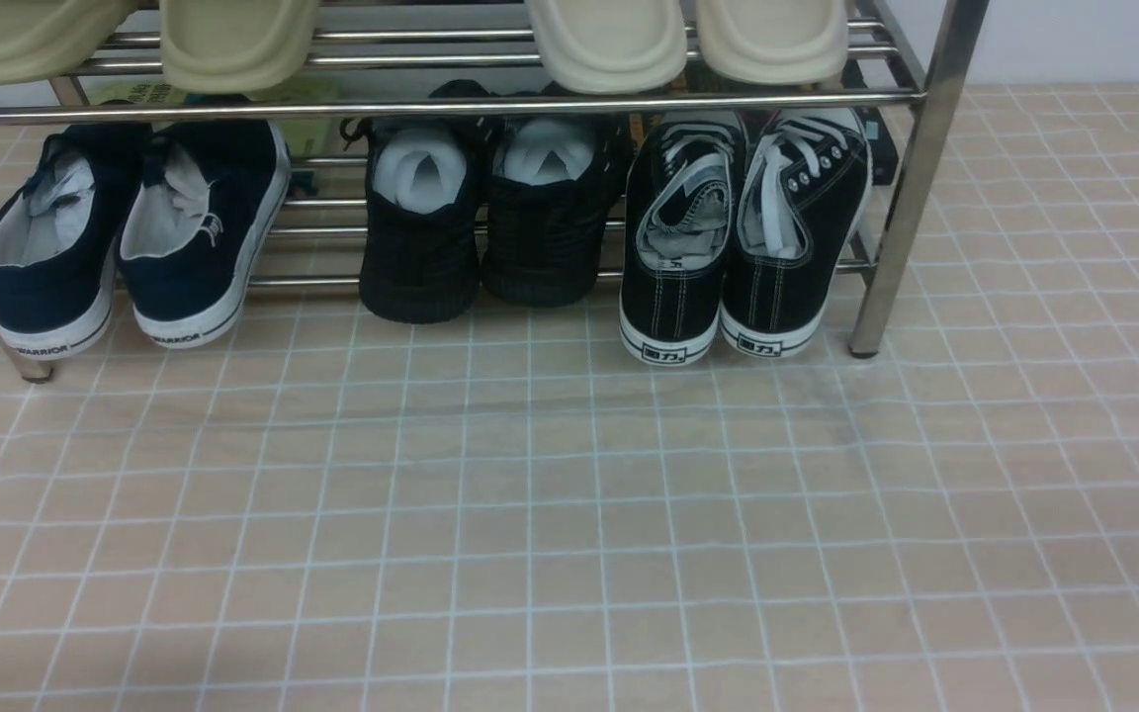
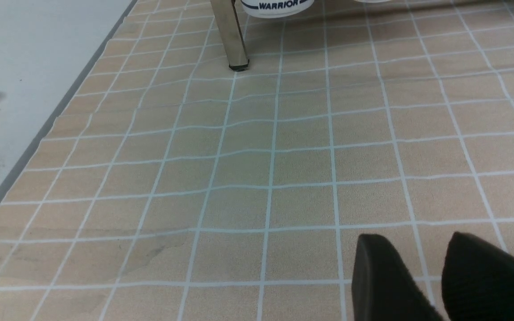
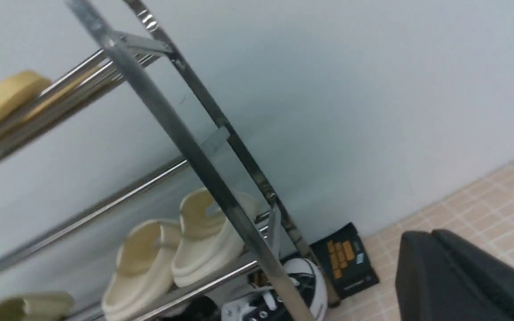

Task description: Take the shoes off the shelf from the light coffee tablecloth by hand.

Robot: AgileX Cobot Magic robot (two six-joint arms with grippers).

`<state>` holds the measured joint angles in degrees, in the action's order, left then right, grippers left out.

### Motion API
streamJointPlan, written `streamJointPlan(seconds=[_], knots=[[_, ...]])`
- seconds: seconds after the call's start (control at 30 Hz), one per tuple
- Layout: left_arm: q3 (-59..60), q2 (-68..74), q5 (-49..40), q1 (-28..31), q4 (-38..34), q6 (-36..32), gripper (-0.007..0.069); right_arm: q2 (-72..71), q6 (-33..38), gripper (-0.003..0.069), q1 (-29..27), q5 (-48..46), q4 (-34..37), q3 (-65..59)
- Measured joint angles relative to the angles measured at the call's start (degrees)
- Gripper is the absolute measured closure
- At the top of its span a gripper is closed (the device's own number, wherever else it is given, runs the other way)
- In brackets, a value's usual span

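Note:
The shoes, a pair of black canvas sneakers [image 1: 673, 267] with white laces and soles, stand heels-out at the right end of the shelf's lower tier. One white toe cap [image 3: 312, 278] shows in the right wrist view. The chrome shelf [image 1: 911, 178] stands on the light coffee tablecloth [image 1: 569, 514]. Neither gripper appears in the front view. My left gripper [image 2: 415, 238] hovers open over bare cloth [image 2: 283, 156], well short of a shelf leg [image 2: 232, 40]. My right gripper [image 3: 426, 234] is shut on nothing, off to the shelf's right side near its upright [image 3: 194, 151].
Navy white-soled slip-ons [image 1: 130, 237] and black knit shoes [image 1: 485, 222] share the lower tier. Olive slippers [image 1: 233, 40] and cream slippers [image 1: 609, 40] lie on the upper tier. A black packet [image 3: 344, 261] leans against the wall behind the shelf. The cloth's left edge borders a grey surface [image 2: 16, 67].

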<state>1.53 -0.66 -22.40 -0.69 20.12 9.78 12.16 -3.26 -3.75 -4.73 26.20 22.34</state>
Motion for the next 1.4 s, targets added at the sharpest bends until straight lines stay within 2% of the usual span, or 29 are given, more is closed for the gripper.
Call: streamJointPlan(seconds=[0.07, 0.1, 0.13, 0.17, 0.2, 0.27, 0.37, 0.47, 0.5, 0.57, 0.67, 0.73, 0.83, 0.87, 1.13, 1.23, 1.4], knots=[[0.0, 0.0, 0.0, 0.0, 0.0, 0.0, 0.0385, 7.6, 5.2, 0.0667, 0.0, -10.9, -1.6, 6.5], [0.0, 0.0, 0.0, 0.0, 0.0, 0.0, 0.0385, 8.3, 5.5, 0.0667, 0.0, -12.1, -1.7, 7.7], [0.0, 0.0, 0.0, 0.0, 0.0, 0.0, 0.0385, 15.9, 7.6, 0.0664, 0.0, -23.1, -2.9, 11.6], [0.0, 0.0, 0.0, 0.0, 0.0, 0.0, 0.0385, 16.8, 7.7, 0.0664, 0.0, -24.3, -2.9, 12.0], [0.0, 0.0, 0.0, 0.0, 0.0, 0.0, 0.0385, 24.3, 8.6, 0.0662, 0.0, -32.2, -3.3, 14.8], [0.0, 0.0, 0.0, 0.0, 0.2, 0.0, 0.0385, 33.7, 9.5, 0.066, 0.0, -41.6, -2.7, 17.3], [0.0, 0.0, 0.0, 0.0, 0.3, 0.0, 0.0385, 43.8, 14.0, 0.0659, 0.2, -48.1, 1.0, 20.0], [0.0, 0.0, 0.0, 0.0, 0.4, 0.0, 0.0385, 54.4, 23.7, 0.0659, 3.9, -52.0, 10.8, 24.1], [0.0, 0.0, 0.0, 0.0, 0.4, 0.0, 0.0385, 55.5, 24.8, 0.0659, 4.3, -52.2, 11.3, 24.7], [0.0, 0.0, 0.0, 0.0, 0.4, 0.0, 0.0385, 60.9, 28.7, 0.0659, 9.0, -52.4, 16.1, 28.7], [0.0, 0.0, 0.0, 0.0, 0.4, 0.0, 0.0385, 68.7, 29.9, 0.0659, 15.5, -52.4, 16.8, 36.1], [0.0, 0.0, 0.0, 0.0, 0.4, 0.0, 0.0385, 74.8, 27.2, 0.0659, 20.3, -52.5, 13.5, 44.0], [0.0, 0.0, 0.0, 0.0, 0.4, 0.0, 0.0385, 79.5, 22.8, 0.0659, 23.7, -53.3, 8.4, 51.1], [0.0, 0.0, 0.0, 0.0, 0.4, 0.0, 0.0385, 82.8, 18.7, 0.0659, 26.5, -54.1, 2.9, 57.3], [0.0, 0.0, 0.0, 0.0, 0.6, 0.0, 0.0385, 95.1, 1.9, 0.0651, 35.5, -56.1, -17.3, 79.5], [0.0, 0.0, 0.0, 0.0, 0.6, 0.0, 0.0385, 98.2, -1.4, 0.0636, 36.9, -56.1, -21.6, 84.1], [0.0, 0.0, 0.0, 0.0, 0.9, 0.0, 0.0385, 104.8, -6.1, 0.0547, 37.2, -56.1, -27.4, 91.9]])
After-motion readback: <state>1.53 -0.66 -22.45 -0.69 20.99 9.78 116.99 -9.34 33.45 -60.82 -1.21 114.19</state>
